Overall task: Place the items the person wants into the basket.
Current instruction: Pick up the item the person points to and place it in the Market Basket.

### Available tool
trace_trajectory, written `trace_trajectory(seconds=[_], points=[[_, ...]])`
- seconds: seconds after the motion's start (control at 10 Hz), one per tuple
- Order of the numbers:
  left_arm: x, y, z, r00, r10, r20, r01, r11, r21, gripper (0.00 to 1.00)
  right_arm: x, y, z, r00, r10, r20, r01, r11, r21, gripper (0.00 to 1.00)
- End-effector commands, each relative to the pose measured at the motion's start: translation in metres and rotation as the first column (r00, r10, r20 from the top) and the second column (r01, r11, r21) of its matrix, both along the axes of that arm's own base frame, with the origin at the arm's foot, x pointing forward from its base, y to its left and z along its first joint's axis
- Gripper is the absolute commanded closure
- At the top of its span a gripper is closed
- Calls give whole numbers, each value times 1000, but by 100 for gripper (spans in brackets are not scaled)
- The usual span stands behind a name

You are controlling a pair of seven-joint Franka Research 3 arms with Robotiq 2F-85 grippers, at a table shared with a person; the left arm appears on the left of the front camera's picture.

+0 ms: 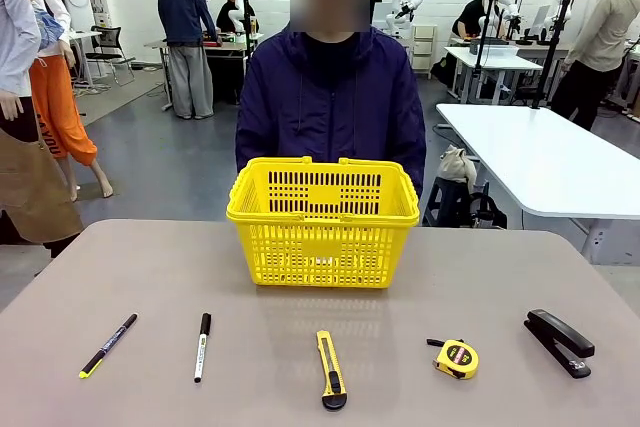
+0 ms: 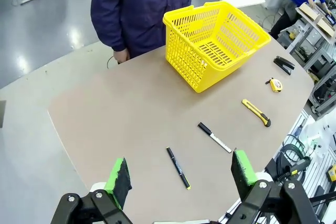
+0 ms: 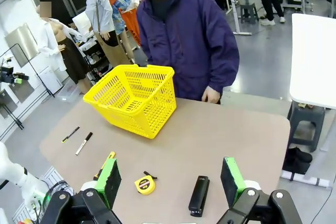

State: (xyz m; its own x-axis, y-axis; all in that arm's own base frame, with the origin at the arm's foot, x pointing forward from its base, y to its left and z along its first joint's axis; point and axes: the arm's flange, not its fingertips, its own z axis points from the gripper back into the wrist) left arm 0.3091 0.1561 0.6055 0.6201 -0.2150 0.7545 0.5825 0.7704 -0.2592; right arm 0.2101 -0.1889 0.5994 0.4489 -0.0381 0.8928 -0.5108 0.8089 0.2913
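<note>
Surface: a beige surface point(image 1: 150, 267) with a person point(image 1: 330, 97) in a navy jacket standing at its far edge.
Basket: the yellow basket point(image 1: 322, 247) stands upright at the far middle of the surface, just in front of the person, with both handles folded down on the rim.
Near row: five tools lie in a line along the near side, each well apart from the next and all well apart from the basket.
Pen: the pen point(image 1: 108, 345) is far left in the row, lying at a slant.
Marker: the marker point(image 1: 202, 346) lies right of the pen, its black cap pointing to the far side.
Knife: the knife point(image 1: 330, 369) lies in the middle, well apart from the basket's front.
Tape measure: the tape measure point(image 1: 457, 358) lies right of the knife.
Stapler: the stapler point(image 1: 559, 342) is far right in the row.
Left tool: the left tool point(image 2: 180, 163) hangs above the near left of the surface, jaws spread wide with nothing in them; the pen and marker lie below.
Right tool: the right tool point(image 3: 170, 163) hangs above the near right, jaws spread wide and empty; the tape measure and stapler lie below.
Hand: one hand point(image 3: 211, 95) of the person hangs at the far edge, beside the basket.
</note>
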Motion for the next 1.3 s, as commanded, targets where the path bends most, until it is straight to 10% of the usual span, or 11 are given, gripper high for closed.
trace_trajectory(seconds=[0.0,1.2], points=[[0,3,0,1000,-15,17,15,1000,-2,0,4,1,1,1000,10,12,-10,1000,9,0],[0,3,0,1000,-15,17,15,1000,-2,0,0,0,0,1000,0,0,0,1000,0,0]])
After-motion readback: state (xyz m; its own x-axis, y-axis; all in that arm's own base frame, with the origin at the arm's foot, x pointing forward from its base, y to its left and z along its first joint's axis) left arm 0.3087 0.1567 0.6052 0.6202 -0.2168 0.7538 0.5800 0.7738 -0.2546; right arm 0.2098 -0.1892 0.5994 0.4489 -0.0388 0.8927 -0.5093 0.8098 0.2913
